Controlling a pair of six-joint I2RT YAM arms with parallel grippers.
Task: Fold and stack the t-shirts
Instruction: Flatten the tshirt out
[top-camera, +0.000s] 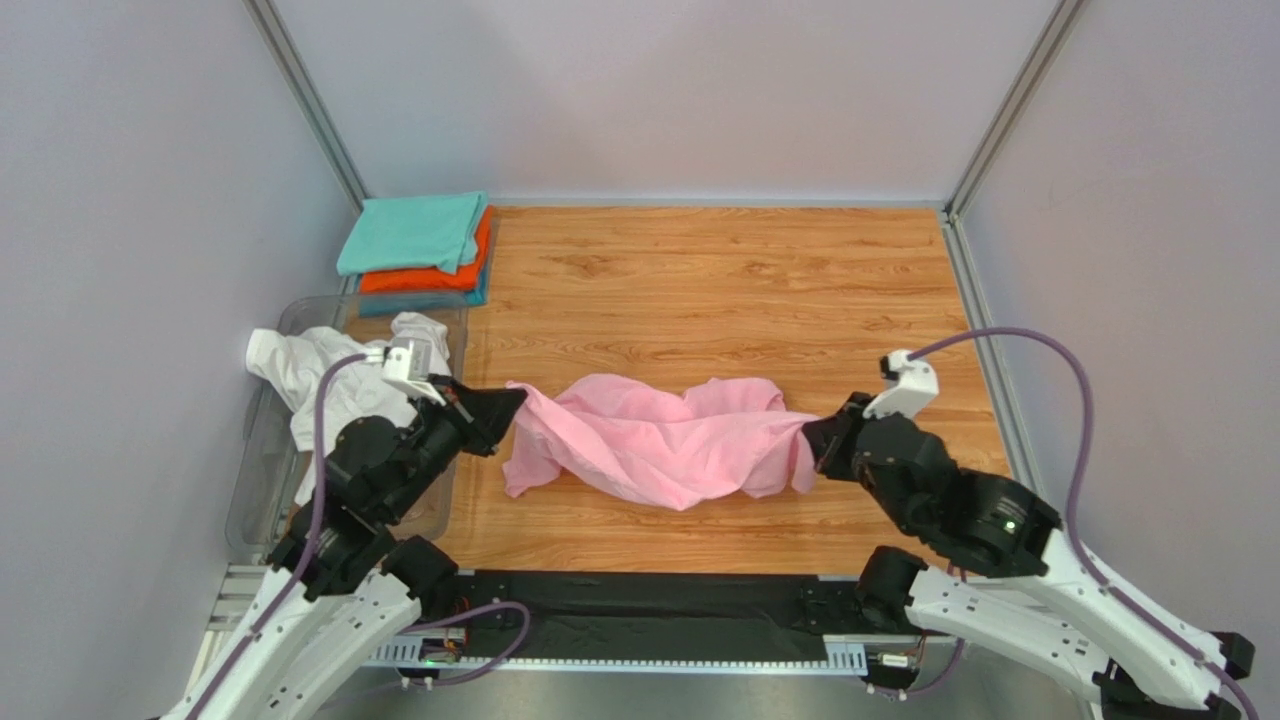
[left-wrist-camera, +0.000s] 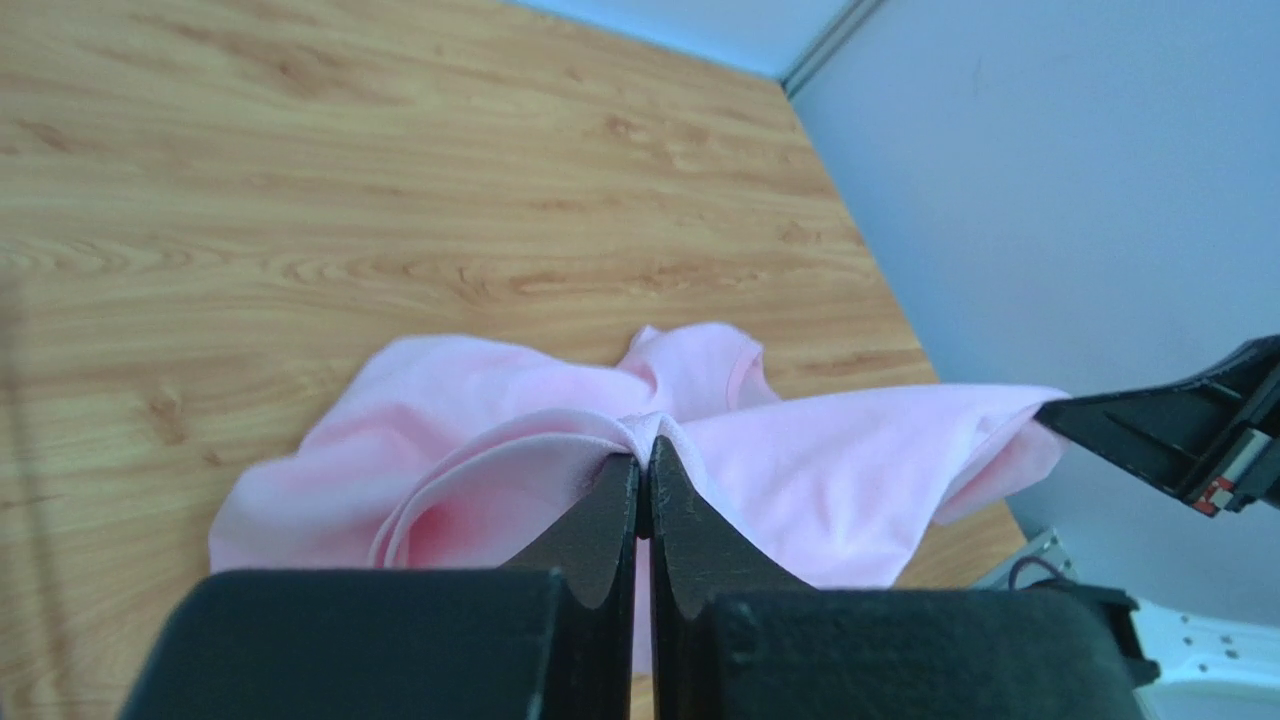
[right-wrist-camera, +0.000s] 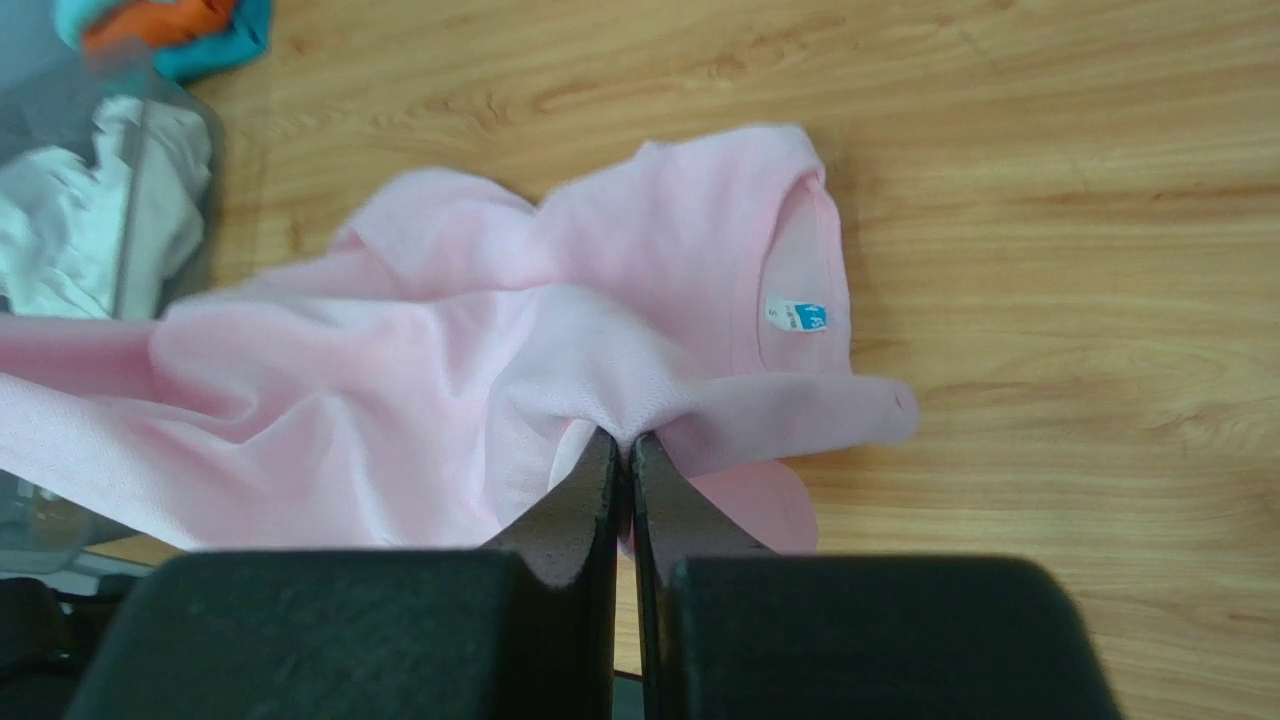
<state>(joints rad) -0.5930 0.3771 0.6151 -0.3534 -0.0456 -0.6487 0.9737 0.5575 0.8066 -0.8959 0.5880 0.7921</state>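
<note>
left gripper (top-camera: 513, 405) pinches pink t-shirt (top-camera: 661, 443) at its left end | right gripper (top-camera: 815, 440) pinches its right end | folded stack (top-camera: 418, 248) far-left of it

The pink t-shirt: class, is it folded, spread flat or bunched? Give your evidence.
Bunched. The pink t-shirt stretches crumpled and twisted between the left gripper and right gripper, each shut on an end.

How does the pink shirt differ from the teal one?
The pink shirt is crumpled, the teal shirt folded flat. The pink shirt is pinched at each end by the left hand and right hand; the teal shirt lies untouched atop an orange shirt. Both are plain.
</note>
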